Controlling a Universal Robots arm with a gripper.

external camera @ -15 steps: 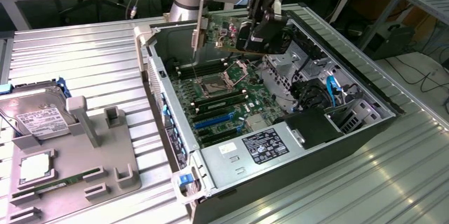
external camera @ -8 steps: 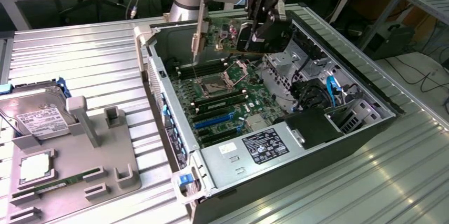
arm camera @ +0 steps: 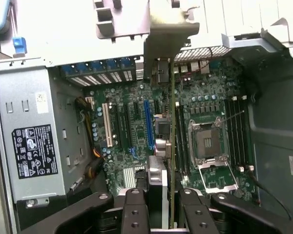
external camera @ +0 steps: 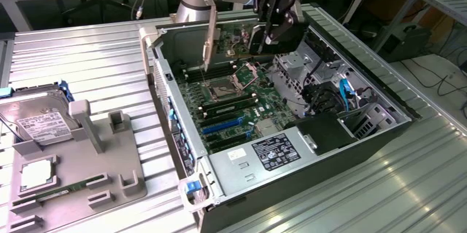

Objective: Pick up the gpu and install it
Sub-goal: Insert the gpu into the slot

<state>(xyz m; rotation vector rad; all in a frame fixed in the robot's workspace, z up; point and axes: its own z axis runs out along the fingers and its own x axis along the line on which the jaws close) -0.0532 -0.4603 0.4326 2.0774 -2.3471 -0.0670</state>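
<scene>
1 gripper (external camera: 276, 22): fingers clamped on 1 gpu (external camera: 257, 39), gripping its upper edge. Gpu held upright and edge-down, silvery bracket at the far end, above the motherboard (external camera: 233, 99) inside the open computer case (external camera: 379, 99)

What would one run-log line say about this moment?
gripper: shut on the gpu | gpu: held edge-on over the motherboard in the open computer case | seated: no

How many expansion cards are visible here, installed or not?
1: the gpu, clamped in the gripper and held over the motherboard inside the open case. The slots that show look empty, but the card itself may hide one.
</scene>
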